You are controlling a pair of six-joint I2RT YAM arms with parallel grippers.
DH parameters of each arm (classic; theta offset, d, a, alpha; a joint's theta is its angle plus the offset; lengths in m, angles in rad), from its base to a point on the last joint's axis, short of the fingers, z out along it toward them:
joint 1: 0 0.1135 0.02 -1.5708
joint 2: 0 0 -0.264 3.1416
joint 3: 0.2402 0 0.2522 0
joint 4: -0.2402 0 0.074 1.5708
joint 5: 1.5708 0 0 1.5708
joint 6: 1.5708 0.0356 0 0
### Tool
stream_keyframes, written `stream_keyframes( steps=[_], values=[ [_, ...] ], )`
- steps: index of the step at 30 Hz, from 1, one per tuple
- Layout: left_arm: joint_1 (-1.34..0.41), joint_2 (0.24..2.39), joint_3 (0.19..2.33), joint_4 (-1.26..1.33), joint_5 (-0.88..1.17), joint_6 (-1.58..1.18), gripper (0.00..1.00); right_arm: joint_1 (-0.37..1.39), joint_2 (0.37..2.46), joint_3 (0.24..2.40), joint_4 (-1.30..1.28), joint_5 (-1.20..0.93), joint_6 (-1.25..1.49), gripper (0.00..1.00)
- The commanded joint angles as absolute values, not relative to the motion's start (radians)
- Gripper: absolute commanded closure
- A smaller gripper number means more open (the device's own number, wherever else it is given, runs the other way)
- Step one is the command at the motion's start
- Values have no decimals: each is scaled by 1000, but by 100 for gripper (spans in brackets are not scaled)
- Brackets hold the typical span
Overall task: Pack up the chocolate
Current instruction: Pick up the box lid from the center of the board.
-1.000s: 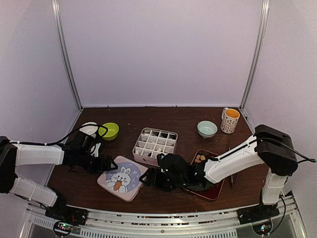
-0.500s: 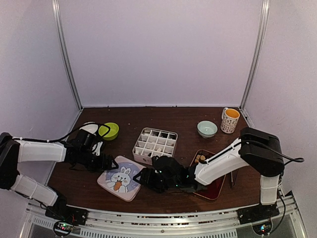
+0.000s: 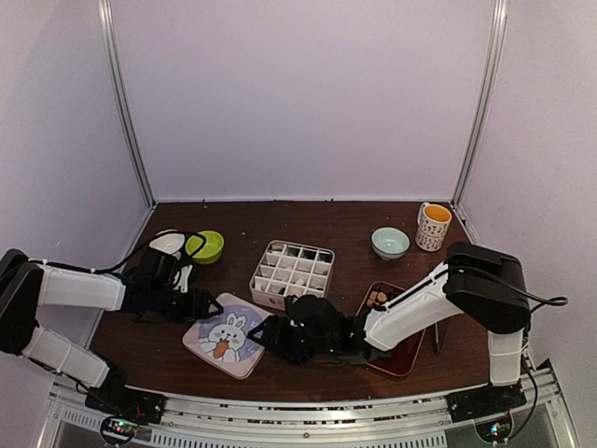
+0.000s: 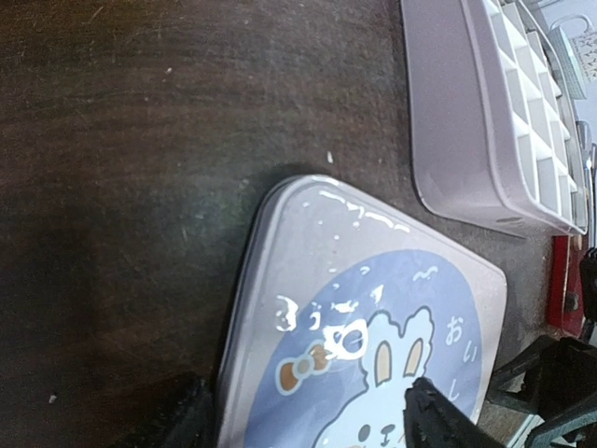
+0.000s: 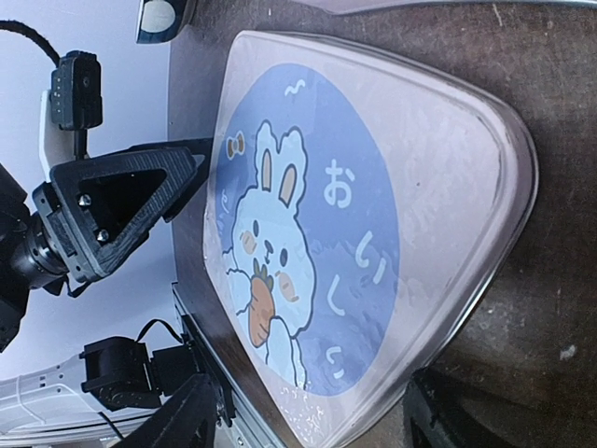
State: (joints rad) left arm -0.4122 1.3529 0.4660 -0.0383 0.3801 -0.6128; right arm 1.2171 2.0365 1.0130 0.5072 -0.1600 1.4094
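Note:
A pink lid with a rabbit picture (image 3: pixel 229 339) lies flat near the front of the table. My left gripper (image 3: pixel 210 306) stands open at its upper left edge; in the left wrist view one finger (image 4: pixel 187 418) is beside the lid (image 4: pixel 373 308) and the other (image 4: pixel 438 420) over the picture. My right gripper (image 3: pixel 270 334) is open at the lid's right corner (image 5: pixel 373 233), a finger (image 5: pixel 182 415) on each side of it. The compartment box (image 3: pixel 292 271) stands behind the lid. Chocolate (image 3: pixel 376 298) lies in the red tray (image 3: pixel 403 359), largely hidden by my right arm.
A green bowl (image 3: pixel 207 245) and a white bowl (image 3: pixel 168 243) sit at the back left. A pale blue bowl (image 3: pixel 390 243) and a mug (image 3: pixel 433 226) stand at the back right. The box's wall (image 4: pixel 457 140) runs close to the lid.
My right arm has slid left until its jaws flank the lid's corner. My left gripper has edged right onto the lid's rim and its jaws have narrowed somewhat.

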Motion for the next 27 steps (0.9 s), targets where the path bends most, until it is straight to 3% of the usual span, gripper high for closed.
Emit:
stream_keyframes(
  steps=[1,27],
  values=[
    [-436,1380,412,-135,521,-643,32,1220,2043,977,575,-152,1417,32],
    [-436,1131,400,-216,605,-702,35,1222,1966,933,579,-112,1349,34]
  ],
)
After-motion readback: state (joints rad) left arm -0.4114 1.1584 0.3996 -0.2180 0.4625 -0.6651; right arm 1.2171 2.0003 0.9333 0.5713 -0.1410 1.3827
